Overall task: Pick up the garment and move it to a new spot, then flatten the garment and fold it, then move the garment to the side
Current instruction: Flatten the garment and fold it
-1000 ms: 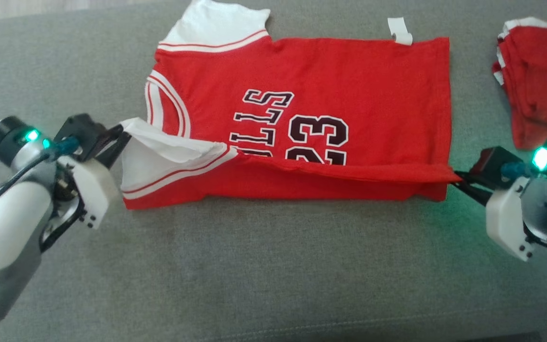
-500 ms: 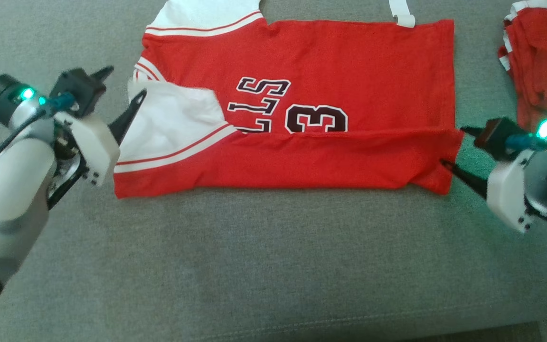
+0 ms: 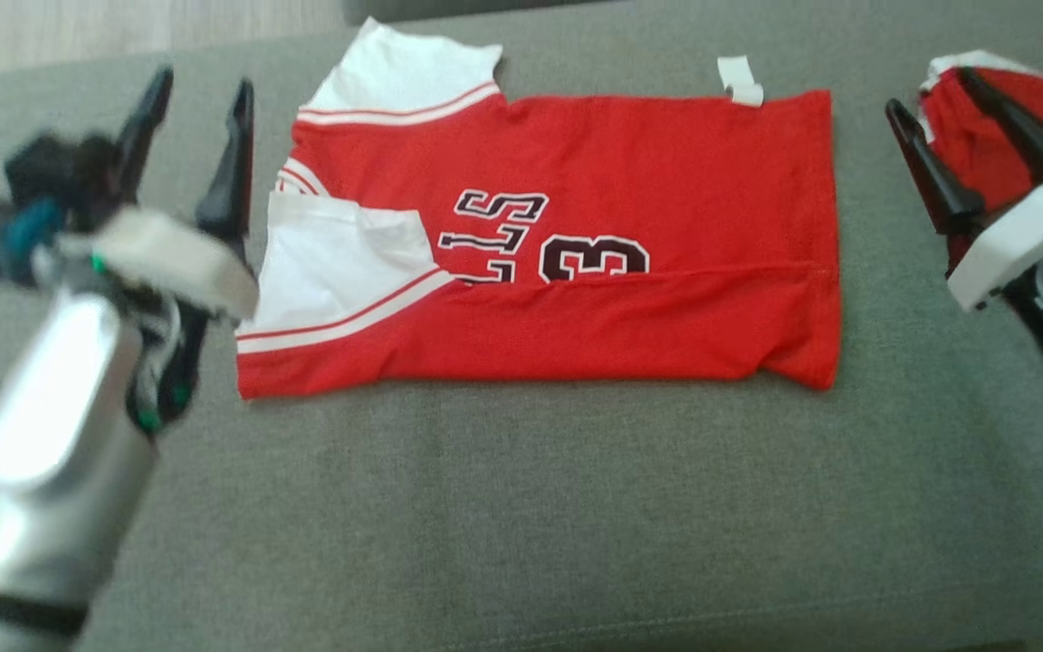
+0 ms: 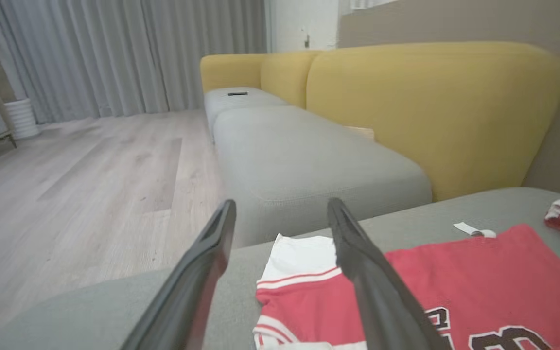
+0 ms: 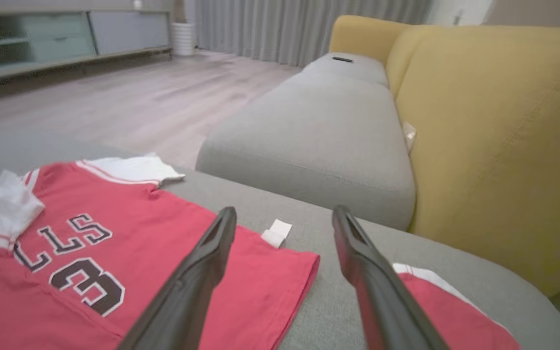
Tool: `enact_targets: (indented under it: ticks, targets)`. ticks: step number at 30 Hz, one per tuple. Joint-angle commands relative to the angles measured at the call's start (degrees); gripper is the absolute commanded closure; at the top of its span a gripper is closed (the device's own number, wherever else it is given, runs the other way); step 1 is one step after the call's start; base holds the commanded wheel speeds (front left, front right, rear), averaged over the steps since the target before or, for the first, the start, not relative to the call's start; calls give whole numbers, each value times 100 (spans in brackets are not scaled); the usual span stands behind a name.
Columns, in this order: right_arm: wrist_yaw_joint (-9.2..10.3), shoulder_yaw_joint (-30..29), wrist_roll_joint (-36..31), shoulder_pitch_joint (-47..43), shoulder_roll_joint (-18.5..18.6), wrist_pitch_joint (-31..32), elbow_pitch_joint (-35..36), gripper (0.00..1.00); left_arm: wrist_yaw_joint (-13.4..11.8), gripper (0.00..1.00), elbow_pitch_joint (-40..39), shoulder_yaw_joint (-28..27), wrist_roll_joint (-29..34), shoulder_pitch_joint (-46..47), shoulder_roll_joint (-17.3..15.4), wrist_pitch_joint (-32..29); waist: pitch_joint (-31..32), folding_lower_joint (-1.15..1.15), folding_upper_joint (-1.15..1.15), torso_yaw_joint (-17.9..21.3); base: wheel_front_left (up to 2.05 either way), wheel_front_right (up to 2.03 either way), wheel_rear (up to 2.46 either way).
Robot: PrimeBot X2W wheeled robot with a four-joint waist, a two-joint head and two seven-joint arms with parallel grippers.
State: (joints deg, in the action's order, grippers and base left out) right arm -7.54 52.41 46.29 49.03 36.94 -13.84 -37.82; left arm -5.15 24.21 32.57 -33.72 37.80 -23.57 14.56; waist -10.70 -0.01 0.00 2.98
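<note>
While the jersey (image 3: pixel 630 145) lies on the grey cushion (image 3: pixel 521 507) with its near edge folded up over the number, the left gripper (image 3: pixel 202 86) hangs just beside its white sleeve (image 3: pixel 340 254) and the right gripper (image 3: pixel 927 89) off its hem end, by another red pile (image 3: pixel 974 145); both have fingers spread wide, holding nothing.

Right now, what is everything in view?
jersey: one, red with white sleeves, flat on the seat, near edge folded over
second garment: one, red and white, bunched right of the jersey
label: one, white, at the jersey's far edge
seat: one, grey, under the garments
backrest: yellow, behind the seats
floor: pale wood, beyond the seat
curtains: grey, far wall
left end effector: one, dark, open, beside the jersey's sleeves
right end effector: one, dark, open, near the second garment
</note>
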Motion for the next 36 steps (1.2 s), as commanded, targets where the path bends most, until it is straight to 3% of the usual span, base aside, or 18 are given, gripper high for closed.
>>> enact_targets:
  ticks: [1,7,11,15,23,36]
  targets:
    - [5,-103,-30,-173,48,-76,52,0,-41,0,-190,-318,49,70,-172,42,87,1,0,14,0,0,0]
    - [5,-1678,-731,-1188,-658,-113,488,0,-178,0,-1181,-1397,330,-1361,400,43,344,1,0,80,0,0,0]
    - [5,-2673,-1295,-2068,-1224,-114,867,0,-51,0,-1420,-1875,602,-2098,836,43,495,1,0,125,0,0,0]
    - [5,-3310,-1857,-2780,-1784,-115,1203,0,130,0,-1380,-2214,896,-2588,1190,43,571,1,0,195,0,0,0]
    - [5,-3806,-2519,-3380,-2349,-95,1624,0,387,0,-958,-2726,1409,-2881,1546,43,568,1,0,330,0,0,0]
    - [5,-3898,-2760,-3414,-2427,193,2091,0,332,0,1135,-2876,1505,-2214,1479,-1,284,1,0,553,0,0,0]
